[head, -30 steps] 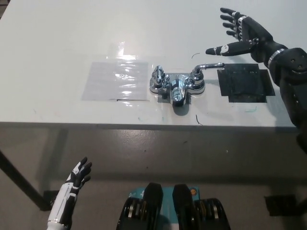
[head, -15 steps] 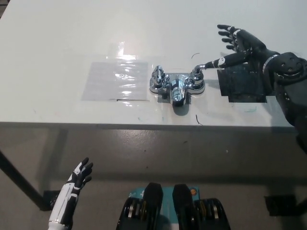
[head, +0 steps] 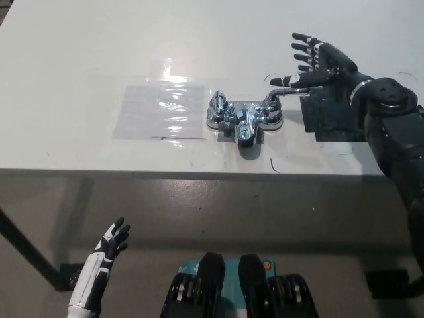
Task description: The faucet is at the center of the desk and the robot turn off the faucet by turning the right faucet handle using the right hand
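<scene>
A chrome faucet (head: 244,118) stands at the middle of the white desk (head: 79,66), spout toward the front edge. Its right handle (head: 281,93) is a lever pointing right and slightly back. My black right hand (head: 318,63) is open, fingers spread, just behind and over the lever's outer end, with the thumb lying along the lever. Contact looks likely but I cannot tell for sure. The left faucet handle (head: 218,105) is untouched. My white left hand (head: 106,255) rests open below the desk's front edge at the lower left.
A clear plastic sheet (head: 160,111) lies taped on the desk left of the faucet. A black patch (head: 334,118) lies to the faucet's right, partly under my right forearm. The desk's front edge (head: 199,173) runs across the middle of the picture.
My right hand has moved left and down a short way to the lever. The lever points the same way as before. The left hand has barely moved.
</scene>
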